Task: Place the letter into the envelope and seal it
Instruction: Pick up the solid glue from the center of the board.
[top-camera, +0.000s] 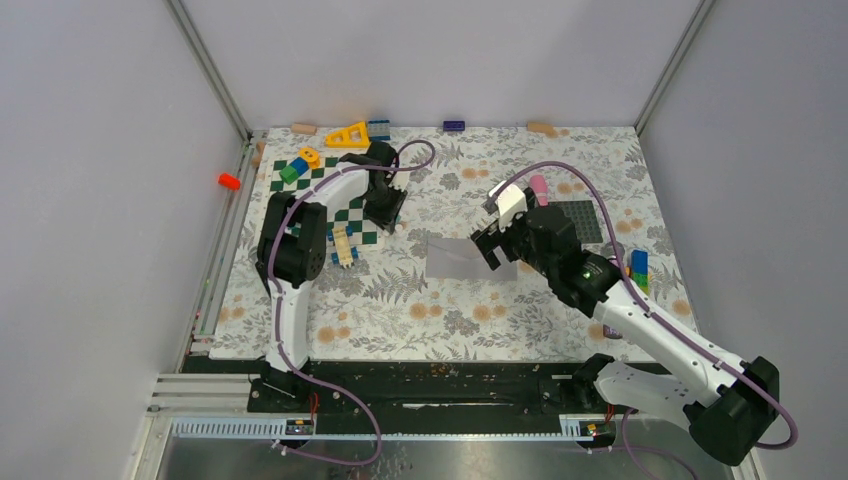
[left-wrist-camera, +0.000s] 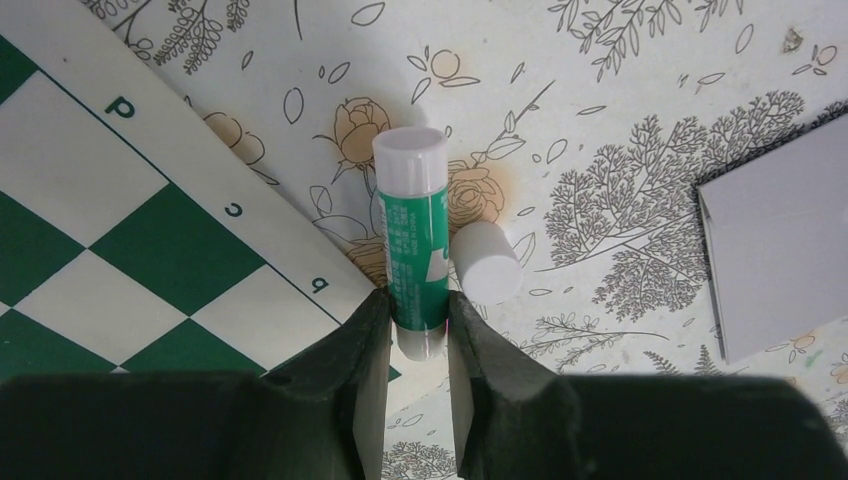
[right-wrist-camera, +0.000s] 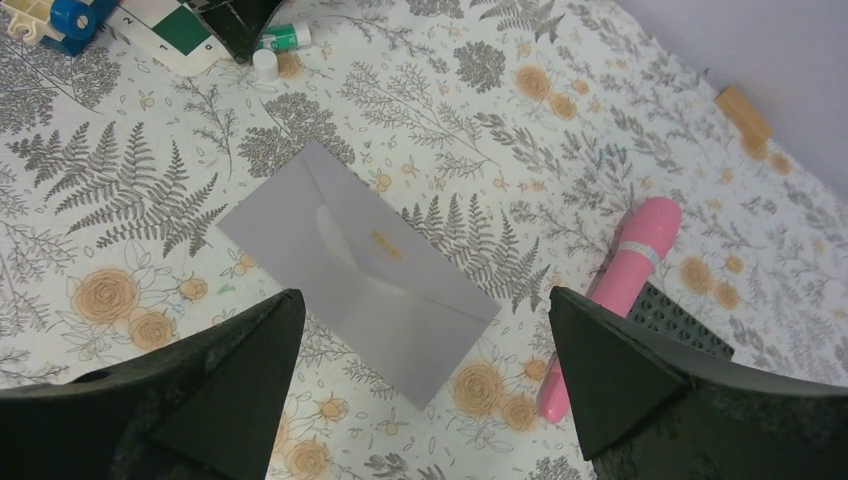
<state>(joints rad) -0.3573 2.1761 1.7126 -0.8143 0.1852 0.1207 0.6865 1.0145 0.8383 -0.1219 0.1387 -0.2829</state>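
The pale grey-lavender envelope lies flat on the floral cloth, its pointed flap folded down; its edge also shows in the left wrist view. No separate letter shows. My left gripper is shut on a green glue stick low over the cloth beside the chessboard. A loose white cap lies next to the stick. In the top view the left gripper is left of the envelope. My right gripper is open and empty above the envelope's right end.
A pink marker and a dark grey studded plate lie right of the envelope. Coloured bricks sit on and round the chessboard. Wooden blocks lie along the far edge. An orange piece lies off the mat at left.
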